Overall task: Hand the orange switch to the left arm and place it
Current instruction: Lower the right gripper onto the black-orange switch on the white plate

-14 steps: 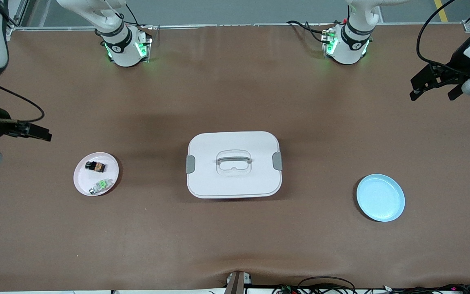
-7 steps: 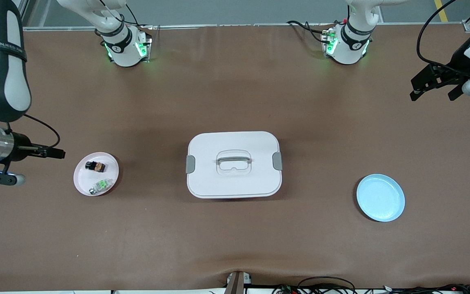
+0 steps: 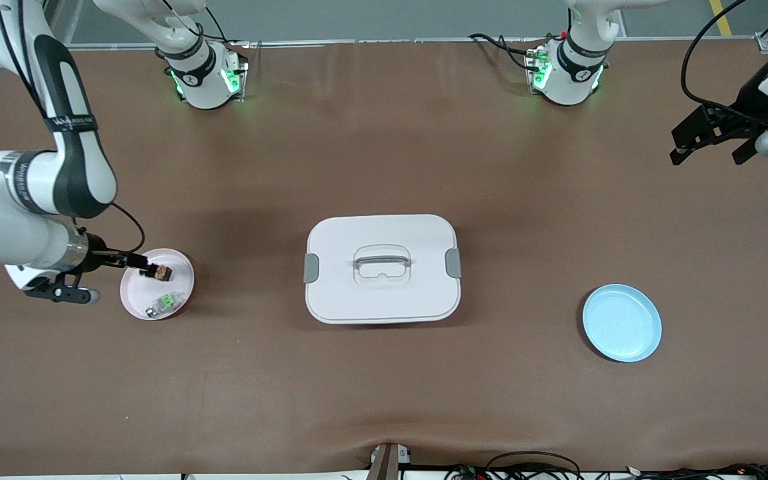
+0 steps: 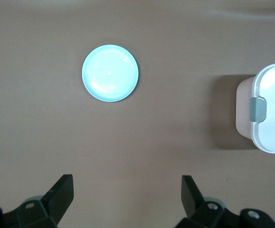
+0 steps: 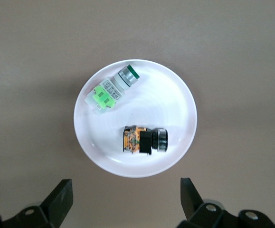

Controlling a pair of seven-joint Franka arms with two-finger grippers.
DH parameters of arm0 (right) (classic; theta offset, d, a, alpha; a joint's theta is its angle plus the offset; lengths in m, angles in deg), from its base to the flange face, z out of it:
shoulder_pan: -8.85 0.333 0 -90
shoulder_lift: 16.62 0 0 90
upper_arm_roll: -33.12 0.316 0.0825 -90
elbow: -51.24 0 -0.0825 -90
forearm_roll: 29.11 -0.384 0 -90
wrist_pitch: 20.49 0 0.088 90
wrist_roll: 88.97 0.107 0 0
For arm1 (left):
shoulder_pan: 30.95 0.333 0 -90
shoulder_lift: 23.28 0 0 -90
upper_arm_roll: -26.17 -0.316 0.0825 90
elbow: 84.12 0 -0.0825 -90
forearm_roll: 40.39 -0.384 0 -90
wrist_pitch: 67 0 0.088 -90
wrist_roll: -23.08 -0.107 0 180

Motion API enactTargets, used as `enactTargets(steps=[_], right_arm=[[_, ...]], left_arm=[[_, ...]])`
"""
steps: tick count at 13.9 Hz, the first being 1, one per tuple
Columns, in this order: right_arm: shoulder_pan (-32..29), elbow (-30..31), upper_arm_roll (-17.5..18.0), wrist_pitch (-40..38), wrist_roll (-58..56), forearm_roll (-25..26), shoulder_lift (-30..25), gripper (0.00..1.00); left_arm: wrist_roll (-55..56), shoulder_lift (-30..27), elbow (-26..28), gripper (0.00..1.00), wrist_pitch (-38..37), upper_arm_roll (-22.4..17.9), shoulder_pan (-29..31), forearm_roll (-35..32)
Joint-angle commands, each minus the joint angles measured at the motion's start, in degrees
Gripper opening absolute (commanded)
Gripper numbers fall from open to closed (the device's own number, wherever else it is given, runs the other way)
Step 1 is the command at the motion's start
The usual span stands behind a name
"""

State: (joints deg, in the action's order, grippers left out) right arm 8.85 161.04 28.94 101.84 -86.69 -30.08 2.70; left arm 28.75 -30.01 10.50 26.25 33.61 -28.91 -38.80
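Brown table [image 3: 384, 387]; white box [image 3: 382, 269] with grey clasps; pale pink plate [image 3: 179, 263] at frame left; light blue plate [image 3: 622, 323] at right; black-and-orange switch [image 3: 157, 271]; green-and-silver part [image 3: 163, 303].

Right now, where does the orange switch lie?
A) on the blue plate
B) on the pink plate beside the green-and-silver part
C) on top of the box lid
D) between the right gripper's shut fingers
B: the orange switch rests on the pink plate next to the green-and-silver part, with the open right gripper above the plate and not holding it.

The orange switch [image 5: 145, 139] lies flat on a pink plate [image 3: 181, 263], apart from the white box [image 3: 382, 300].
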Motion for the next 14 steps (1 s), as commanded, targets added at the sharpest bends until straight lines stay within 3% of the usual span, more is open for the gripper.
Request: enactTargets(steps=[1,10,14], right_arm=[[-1.8,6.2,0.5,7.5,-3.2,-0.7,-1.3,1.0],[-3.2,8.1,0.4,17.4,-2.6,-0.8,6.9,1.0],[-2.7,8.1,0.5,18.0,-2.4,-4.6,9.1,1.0]], left_arm=[[0.3,0.6,-1.4,1.0,-1.1,0.2,0.3,0.4],[0.0,0.6,-3.6,1.0,-1.1,0.4,-0.2,0.9],[0.0,0.6,-6.8,1.0,-1.1,1.4,-2.0,1.7]])
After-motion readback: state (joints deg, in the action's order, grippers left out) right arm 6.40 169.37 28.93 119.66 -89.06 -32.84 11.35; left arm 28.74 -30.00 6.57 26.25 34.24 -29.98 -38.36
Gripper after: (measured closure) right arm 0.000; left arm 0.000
